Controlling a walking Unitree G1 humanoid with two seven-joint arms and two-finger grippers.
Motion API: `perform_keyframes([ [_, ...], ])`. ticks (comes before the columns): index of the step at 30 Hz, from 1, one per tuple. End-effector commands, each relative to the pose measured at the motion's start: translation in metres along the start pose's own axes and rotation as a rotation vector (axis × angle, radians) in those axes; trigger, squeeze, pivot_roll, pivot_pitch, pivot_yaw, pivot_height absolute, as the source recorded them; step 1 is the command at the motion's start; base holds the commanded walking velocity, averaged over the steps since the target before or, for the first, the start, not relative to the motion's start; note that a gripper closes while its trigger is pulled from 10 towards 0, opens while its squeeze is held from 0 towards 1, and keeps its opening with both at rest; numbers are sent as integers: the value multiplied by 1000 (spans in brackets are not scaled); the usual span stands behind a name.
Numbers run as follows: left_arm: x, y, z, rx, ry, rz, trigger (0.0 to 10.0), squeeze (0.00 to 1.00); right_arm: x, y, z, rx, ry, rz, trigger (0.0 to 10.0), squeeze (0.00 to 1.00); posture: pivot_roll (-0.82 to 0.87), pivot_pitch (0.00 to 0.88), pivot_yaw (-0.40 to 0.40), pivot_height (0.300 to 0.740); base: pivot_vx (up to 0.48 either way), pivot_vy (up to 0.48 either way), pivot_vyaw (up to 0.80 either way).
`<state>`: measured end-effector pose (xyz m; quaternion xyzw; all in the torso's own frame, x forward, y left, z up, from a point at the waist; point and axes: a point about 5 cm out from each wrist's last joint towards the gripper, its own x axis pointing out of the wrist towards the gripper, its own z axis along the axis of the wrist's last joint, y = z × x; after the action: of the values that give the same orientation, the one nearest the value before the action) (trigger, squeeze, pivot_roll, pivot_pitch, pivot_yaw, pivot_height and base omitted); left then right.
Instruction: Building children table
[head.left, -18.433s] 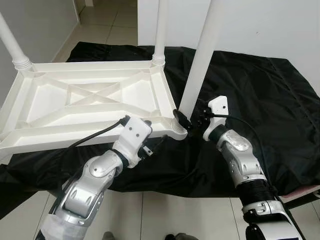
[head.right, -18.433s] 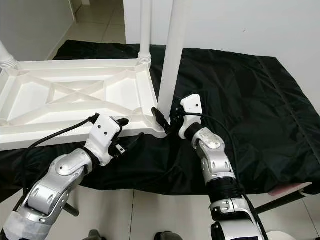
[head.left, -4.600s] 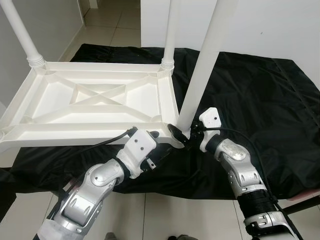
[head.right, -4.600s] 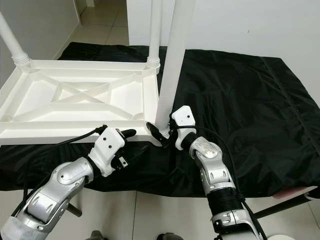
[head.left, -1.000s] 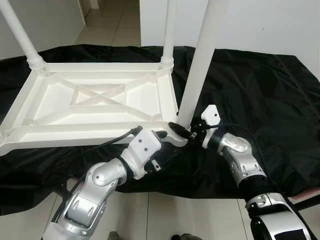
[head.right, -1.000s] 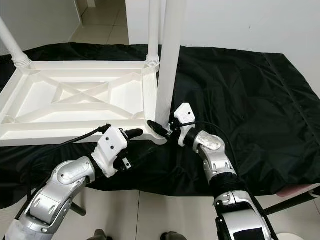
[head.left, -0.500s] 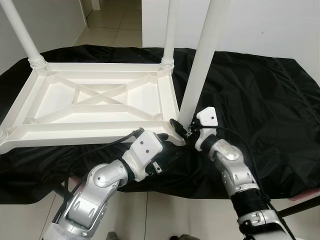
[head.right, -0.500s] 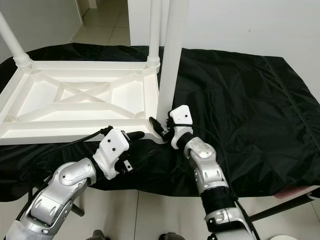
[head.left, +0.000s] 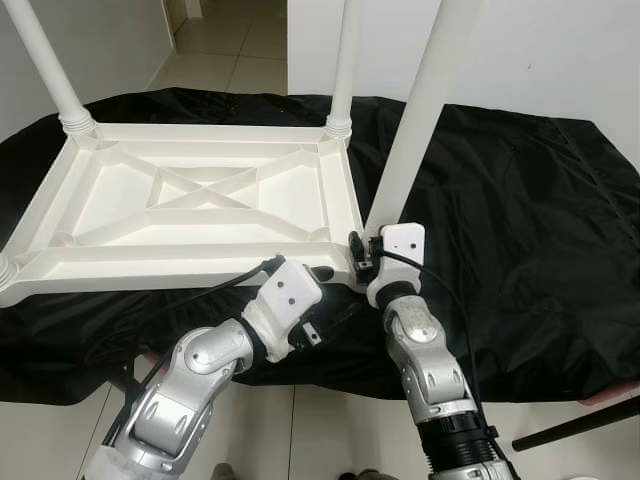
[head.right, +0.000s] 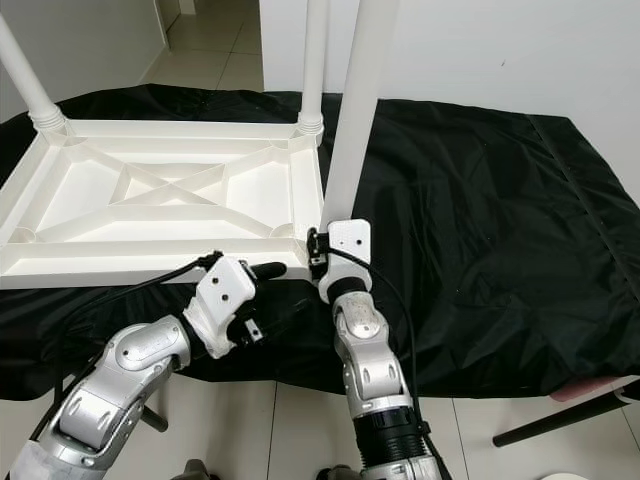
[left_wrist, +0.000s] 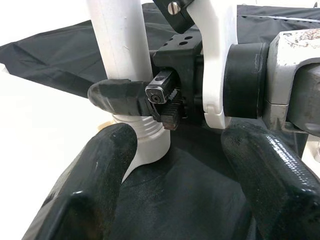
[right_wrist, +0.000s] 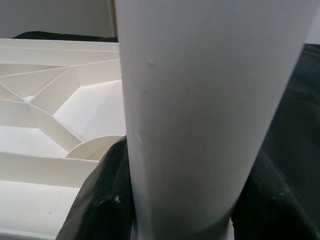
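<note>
The white children's table top (head.left: 200, 200) lies upside down on a black cloth. Two legs stand screwed in at its far corners (head.left: 345, 70) (head.left: 45, 70). A third white leg (head.left: 420, 120) stands tilted at the near right corner. My right gripper (head.left: 358, 256) is shut on this leg just above its ribbed base; in the right wrist view the leg (right_wrist: 210, 115) sits between the black fingers (right_wrist: 100, 200). My left gripper (head.left: 330, 293) is open at the same corner, one finger above the rim and one out over the cloth. The left wrist view has the leg's collar (left_wrist: 147, 137) just ahead.
The black cloth (head.left: 520, 220) spreads wide to the right of the table top. Tiled floor (head.left: 230, 40) and a white wall (head.left: 540, 50) lie beyond. A dark rod (head.left: 575, 425) pokes out at the lower right. A black cable (head.left: 180, 300) runs along my left arm.
My right forearm has swung from the right side round to the front of the leg, its gripper staying at the leg's base. The left gripper stays at the corner.
</note>
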<state>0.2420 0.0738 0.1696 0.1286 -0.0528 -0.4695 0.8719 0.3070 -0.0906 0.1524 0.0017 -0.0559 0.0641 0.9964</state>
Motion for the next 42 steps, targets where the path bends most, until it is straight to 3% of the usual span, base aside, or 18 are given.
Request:
perform_keyframes([
  [1, -1, 2, -3, 1, 13, 5, 10000, 0, -4, -6, -10, 8, 46, -14, 10000, 141, -13, 56, -30, 740, 0, 0, 0],
  [2, -1, 2, -3, 1, 13, 5, 10000, 0, -4, -6, -10, 8, 46, -14, 10000, 141, -13, 56, -30, 740, 0, 0, 0],
  [3, -1, 2, -3, 3, 13, 5, 10000, 0, -4, -7, -8, 22, 28, 11, 10000, 1000, -13, 56, -30, 740, 0, 0, 0],
  [12, -1, 1, -3, 0, 14, 11, 10000, 0, 3, -26, 7, 27, -27, 212, 10000, 1000, -16, 64, -37, 740, 0, 0, 0],
  [13, -1, 2, -3, 1, 13, 13, 10000, 0, 4, -28, 7, -1, -27, 247, 10000, 0, -16, 65, -38, 740, 0, 0, 0],
  [14, -1, 2, -3, 0, 11, 17, 10000, 0, 6, -31, 5, -23, -14, 309, 10000, 0, -16, 67, -39, 740, 0, 0, 0],
  [18, 0, 2, -3, -1, 10, 17, 10000, 0, 7, -32, 5, -22, -8, 327, 10000, 0, -16, 67, -39, 740, 0, 0, 0],
  [20, 0, 3, -3, 1, 10, 20, 10000, 0, 11, -32, 5, -93, -19, 511, 10000, 0, -18, 69, -38, 740, 0, 0, 0],
  [22, 0, 4, -3, 2, 9, 23, 10000, 0, 14, -32, 4, -135, -10, 617, 10000, 0, -19, 70, -37, 740, 0, 0, 0],
  [30, 2, 11, 2, 16, -4, 36, 10000, 0, 31, -31, 4, -185, 6, 736, 10000, 0, -6, 63, -29, 740, 0, 0, 0],
  [31, 2, 13, 3, 21, -7, 39, 10000, 0, 36, -35, 5, -193, 19, 746, 0, 0, -4, 63, -29, 740, 0, 0, 0],
  [42, -2, 13, 2, 20, -1, 51, 10000, 0, 37, -48, 1, -180, 56, 771, 0, 0, -3, 66, -28, 740, 0, 0, 0],
])
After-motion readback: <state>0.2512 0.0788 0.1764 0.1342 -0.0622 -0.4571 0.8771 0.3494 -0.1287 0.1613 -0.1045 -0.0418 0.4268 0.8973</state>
